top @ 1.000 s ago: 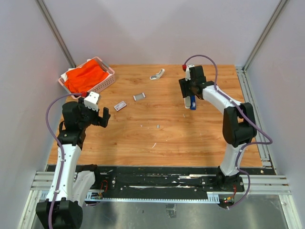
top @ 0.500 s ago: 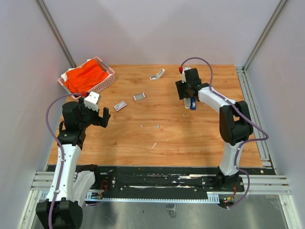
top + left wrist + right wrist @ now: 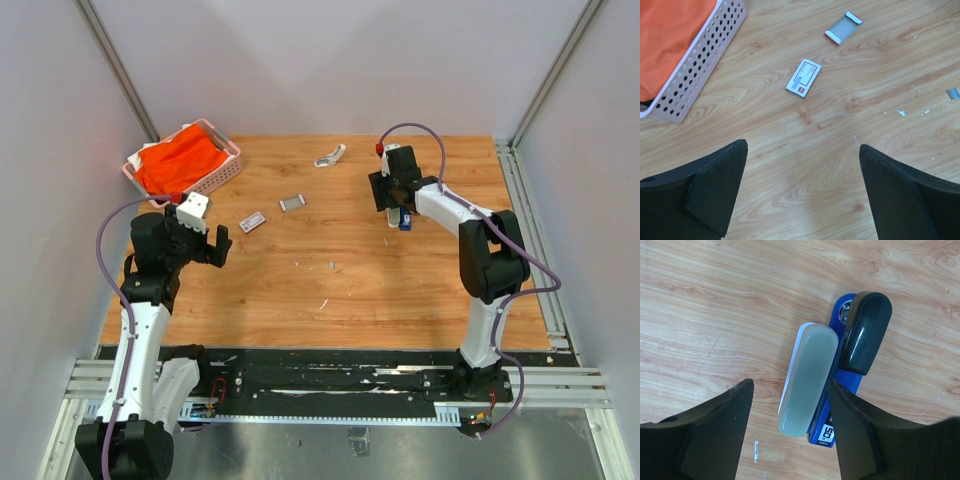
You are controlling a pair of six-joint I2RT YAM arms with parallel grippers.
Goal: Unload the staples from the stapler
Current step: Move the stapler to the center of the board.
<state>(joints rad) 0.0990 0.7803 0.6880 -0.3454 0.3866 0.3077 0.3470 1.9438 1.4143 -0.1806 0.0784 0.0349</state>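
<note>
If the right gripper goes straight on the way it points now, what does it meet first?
Probably the pale grey piece at the side of the long blue stapler with black top arm, lying below the open right gripper; height is unclear.

Stapler (image 3: 867,325): the blue base bears a white "50" near its lower end, with smaller print beside it too small to read. White box (image 3: 803,84) on the counter: red mark, print illegible.

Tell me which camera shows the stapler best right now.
Right wrist: the stapler sits close and near centre, seen from above, with its blue body, black top arm and pale grey piece all clear. Top external shows only a small blue sliver of it; left wrist does not show it.
</note>
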